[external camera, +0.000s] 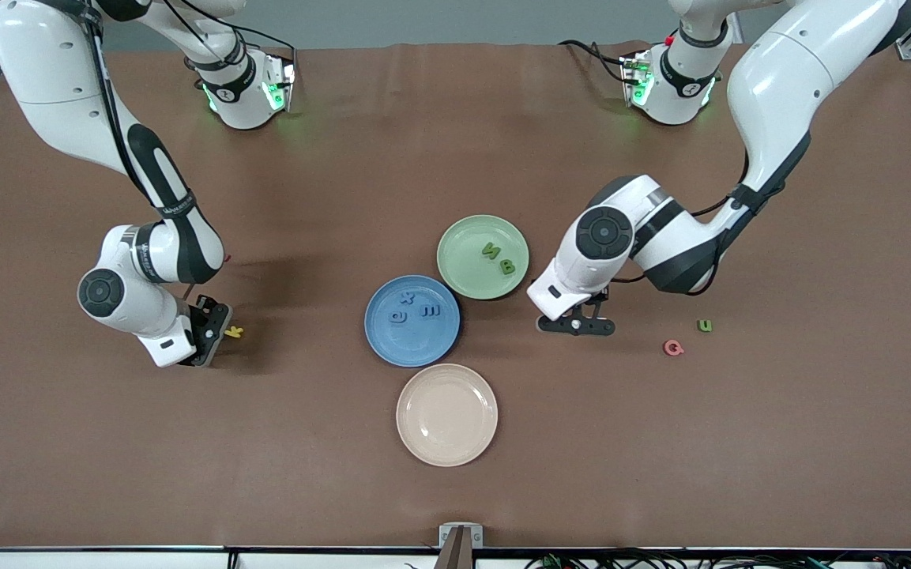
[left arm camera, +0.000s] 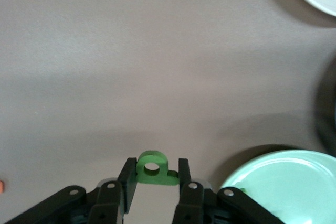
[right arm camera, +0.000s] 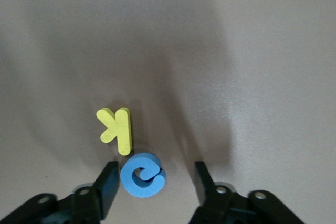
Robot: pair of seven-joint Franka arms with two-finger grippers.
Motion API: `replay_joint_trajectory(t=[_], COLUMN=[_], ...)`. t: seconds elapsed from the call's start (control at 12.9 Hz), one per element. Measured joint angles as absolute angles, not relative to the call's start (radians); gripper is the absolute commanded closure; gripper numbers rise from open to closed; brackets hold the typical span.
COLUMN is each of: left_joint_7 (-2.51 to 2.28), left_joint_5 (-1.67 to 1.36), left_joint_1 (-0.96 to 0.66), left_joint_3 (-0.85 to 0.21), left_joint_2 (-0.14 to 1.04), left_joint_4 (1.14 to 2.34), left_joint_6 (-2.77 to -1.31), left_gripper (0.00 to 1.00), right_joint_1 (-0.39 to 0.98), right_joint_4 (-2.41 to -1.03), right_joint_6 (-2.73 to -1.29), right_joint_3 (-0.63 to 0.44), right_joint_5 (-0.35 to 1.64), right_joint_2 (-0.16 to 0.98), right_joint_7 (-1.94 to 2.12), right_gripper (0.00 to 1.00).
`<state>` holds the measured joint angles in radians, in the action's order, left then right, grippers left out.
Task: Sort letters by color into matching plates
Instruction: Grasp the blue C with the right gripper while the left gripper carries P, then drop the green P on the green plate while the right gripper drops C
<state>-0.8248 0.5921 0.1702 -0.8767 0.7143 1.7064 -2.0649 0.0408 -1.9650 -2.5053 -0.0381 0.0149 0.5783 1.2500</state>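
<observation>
My left gripper (left arm camera: 155, 174) is shut on a green letter (left arm camera: 154, 168) with a round hole, well above the table beside the pale green plate (left arm camera: 294, 192). In the front view this gripper (external camera: 577, 324) hides its letter. The green plate (external camera: 467, 245) holds two green letters (external camera: 491, 251) (external camera: 508, 266). Three blue letters lie in the blue plate (external camera: 415, 346). My right gripper (right arm camera: 155, 170) is open around a round blue letter (right arm camera: 143, 176); one finger touches it, the other stands apart. Another green letter (external camera: 705, 325) lies on the table toward the left arm's end.
A yellow K (right arm camera: 116, 129) lies against the blue letter, beside my right gripper (external camera: 214, 332). A pink letter (external camera: 673, 347) sits next to the loose green one. A beige plate (external camera: 447, 415) stands nearer the front camera than the blue plate.
</observation>
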Motion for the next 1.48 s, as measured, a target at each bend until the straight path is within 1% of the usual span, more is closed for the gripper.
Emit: replay_joint_trajectory(t=[0.16,0.31,0.47,0.78,0.85,1.01,1.09,1.24,1.32,1.4,1.48], left_joint_7=[-0.862,-0.914,-0.977,-1.079,-1.106,-1.171,-1.202,-1.274,-1.305,-1.333,-1.361], left_joint_5=[0.592,0.591,0.591,0.591,0.591,0.591,0.591,0.591,0.591,0.591,0.591], left_joint_1=[0.152,0.125,0.09,0.02,0.003,-0.023,-0.033,-0.048,-0.055,-0.064,-0.075], left_joint_3=[-0.877,-0.876,-0.875,-0.864,-0.857,-0.855,-0.855,-0.854,-0.853,-0.853,-0.852], left_joint_2=[0.714,0.714,0.715,0.734,0.742,0.756,0.761,0.77,0.776,0.783,0.789], left_joint_4=[1.705,1.704,1.704,1.704,1.707,1.723,1.738,1.776,1.788,1.795,1.798], left_joint_6=[-2.065,-2.065,-2.065,-2.065,-2.065,-2.075,-2.097,-2.153,-2.168,-2.173,-2.175], left_gripper=[1.0,1.0,1.0,1.0,1.0,0.99,0.97,0.88,0.81,0.63,0.34], right_joint_1=[0.041,0.041,0.041,0.041,0.041,0.046,0.053,0.087,0.122,0.163,0.208], right_joint_4=[-1.963,-1.961,-1.962,-1.949,-1.925,-1.836,-1.787,-1.719,-1.707,-1.705,-1.704], right_joint_6=[-2.507,-2.501,-2.503,-2.492,-2.448,-2.294,-2.216,-2.103,-2.067,-2.038,-2.02], right_joint_3=[-0.038,-0.037,-0.037,-0.037,-0.037,-0.035,-0.032,-0.026,-0.023,-0.021,-0.017], right_joint_5=[0.015,0.015,0.015,0.016,0.016,0.016,0.016,0.016,0.016,0.017,0.017], right_joint_2=[0.578,0.569,0.573,0.573,0.571,0.563,0.556,0.535,0.52,0.505,0.495], right_joint_7=[1.25,1.25,1.25,1.23,1.216,1.162,1.119,0.968,0.854,0.73,0.591], right_gripper=[0.72,0.86,0.89,0.9,0.9,0.9,0.9,0.9,0.9,0.9,0.9])
